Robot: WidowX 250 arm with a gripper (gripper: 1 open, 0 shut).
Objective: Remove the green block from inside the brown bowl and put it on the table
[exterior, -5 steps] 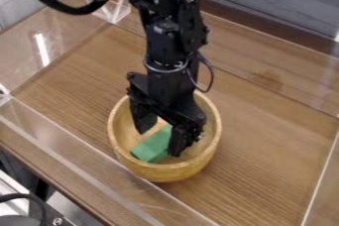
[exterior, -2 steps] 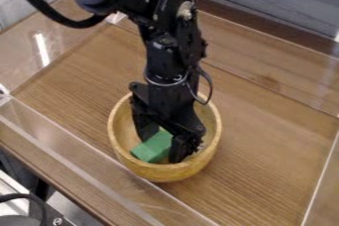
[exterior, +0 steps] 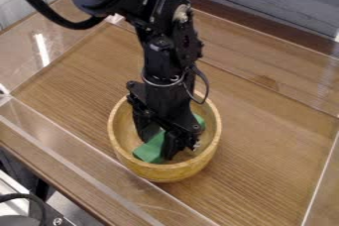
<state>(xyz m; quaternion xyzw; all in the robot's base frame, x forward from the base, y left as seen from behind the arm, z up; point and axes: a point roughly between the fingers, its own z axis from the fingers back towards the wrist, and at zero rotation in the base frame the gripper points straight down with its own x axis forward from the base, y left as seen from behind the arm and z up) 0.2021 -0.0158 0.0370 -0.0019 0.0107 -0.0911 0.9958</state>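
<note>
One green block (exterior: pixel 153 148) down among the dark fingers (exterior: pixel 172 136), partly hidden by them, with green showing on both sides. Inside the brown bowl (exterior: pixel 205 155), with its wall all around the fingertips and its rim above them. Fingers spread over the block, not fully together; impossible to tell from here about a firm hold on it.

Step in hand, by judgement: to take a good grip, before any lifting. Best to close slowly and evenly, with both fingers on opposite long sides of the block, and not only on one corner. Good also to keep the fingertips low, near the bowl floor beneath them, but without pressing hard into the wood. In case of a crooked bite, better to open a little, turn to match the block, and close again.

After a sure grip, to go straight up, until well above the rim around the fingers. Possible trouble: catching the wall just beside the fingers, and so dragging or tipping the bowl. Then to move sideways, toward the bare desk (exterior: pixel 272 131) to the image-right of the fingers, lower gently, and release only after contact with the wood.
</note>
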